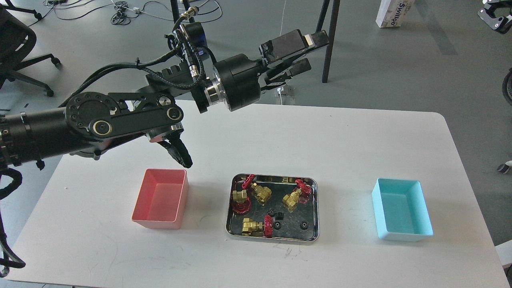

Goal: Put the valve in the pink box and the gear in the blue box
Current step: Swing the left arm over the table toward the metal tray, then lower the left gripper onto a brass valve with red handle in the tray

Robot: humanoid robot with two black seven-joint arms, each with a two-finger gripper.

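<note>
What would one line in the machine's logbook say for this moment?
left gripper: raised, open, empty | valves, gears: in tray | pink box, blue box: empty

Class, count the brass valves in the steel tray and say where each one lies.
4. All in the tray: back-left, back-middle, back-right, front-left. None appears hidden.

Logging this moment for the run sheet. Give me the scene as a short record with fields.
tray: steel tray at table centre
valves: four in the tray, e.g. valve
gears: a few small black ones in the tray, e.g. gear
pink box: left of tray, empty
blue box: right of tray, empty
left end effector: raised beyond the table's far edge, open, holding nothing
right end effector: partly in view, raised, open, holding nothing
</note>
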